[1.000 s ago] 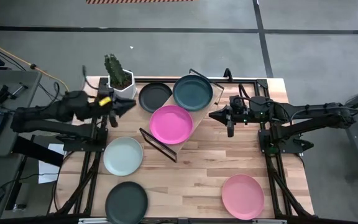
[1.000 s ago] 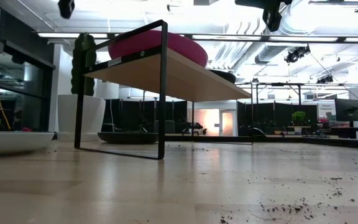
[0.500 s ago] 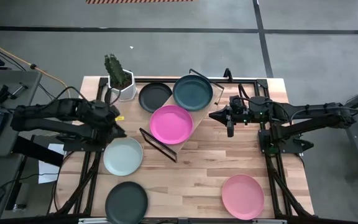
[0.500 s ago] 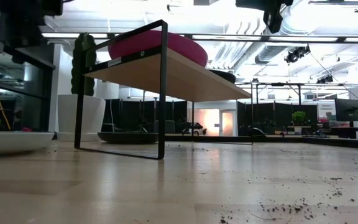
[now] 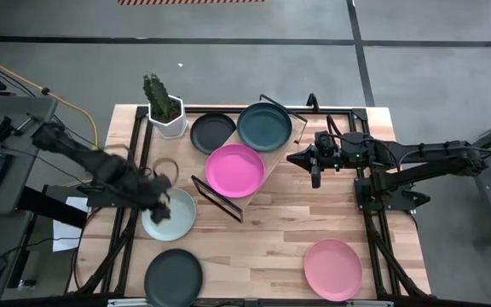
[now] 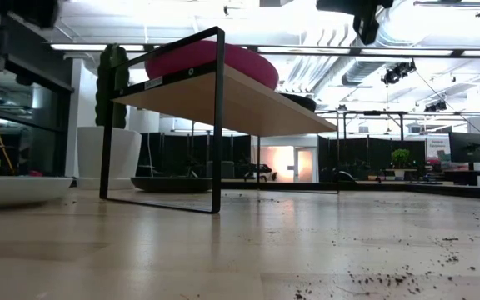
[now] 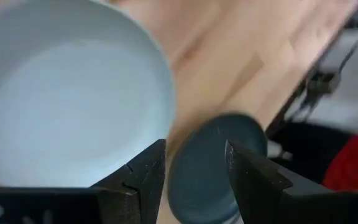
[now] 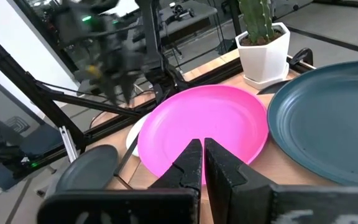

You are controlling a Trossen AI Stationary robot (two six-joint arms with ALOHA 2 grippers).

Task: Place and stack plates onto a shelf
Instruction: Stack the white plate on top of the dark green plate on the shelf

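The shelf (image 5: pixel 273 159) stands slantwise at the middle back of the table and carries a magenta plate (image 5: pixel 235 170) and a dark teal plate (image 5: pixel 264 126). A black plate (image 5: pixel 212 132) lies beside it on the table. A pale mint plate (image 5: pixel 174 215), a dark grey plate (image 5: pixel 174 277) and a light pink plate (image 5: pixel 332 269) also lie flat on the table. My left gripper (image 5: pixel 156 198) hangs open above the mint plate's left rim (image 7: pixel 157 81), pointing steeply down and touching nothing. My right gripper (image 5: pixel 299 158) is shut and hovers just right of the shelf, facing the magenta plate (image 8: pixel 204 124).
A white pot with a cactus (image 5: pixel 164 111) stands at the back left corner, close to the black plate. Bare tabletop (image 5: pixel 280 230) lies between the shelf and the near edge. Black frame rails run along both table sides.
My left gripper has swung from beside the cactus pot toward the table's near edge and gone down, tipping from about level to pointing steeply down over the mint plate. No plate has moved.
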